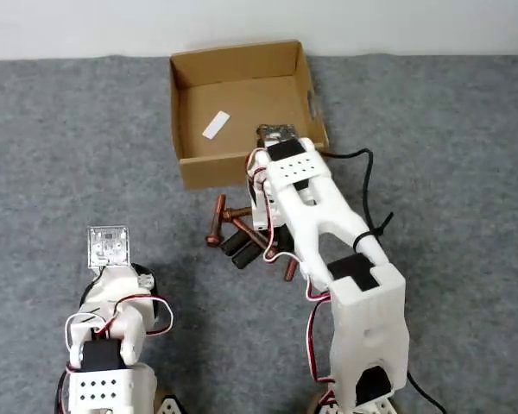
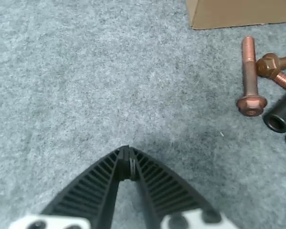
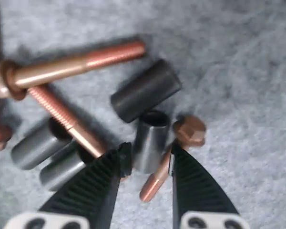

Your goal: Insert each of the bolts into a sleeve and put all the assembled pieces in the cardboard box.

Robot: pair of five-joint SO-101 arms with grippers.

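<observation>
While the left arm (image 1: 112,332) sits folded at the lower left of the high view, the action is all at centre frame. The right arm (image 1: 328,224) stretches up over the bolts (image 1: 216,220) and sleeves (image 1: 242,248). They lie in a loose heap on the grey tabletop (image 1: 78,147), just below the near wall of the cardboard box (image 1: 209,169). The box stands open at the upper centre, its far wall right at the tabletop's back edge. One white slip (image 1: 216,125) lies on the box floor.

Right wrist view now: the right fingers (image 3: 93,183) stand narrowly apart, and a grey sleeve (image 3: 150,140) sits right in the gap, mouth showing. A short bolt (image 3: 189,130) is squeezed alongside it against the other finger. Whether the pads actually press the sleeve, I cannot tell. A black sleeve (image 3: 145,95) lies just beyond, and a long bolt (image 3: 76,64) crosses behind that. Two more grey sleeves (image 3: 38,145) crowd in beside one fingertip. Tight quarters there!

Left wrist view: the left fingers (image 2: 100,183) are pressed together, tips meeting, over the tabletop. A broad stretch of grey lies between them and the heap, and the box corner (image 2: 238,14) is well apart. On the high view's right side, a black cable (image 1: 373,185) loops across a wide run of tabletop.
</observation>
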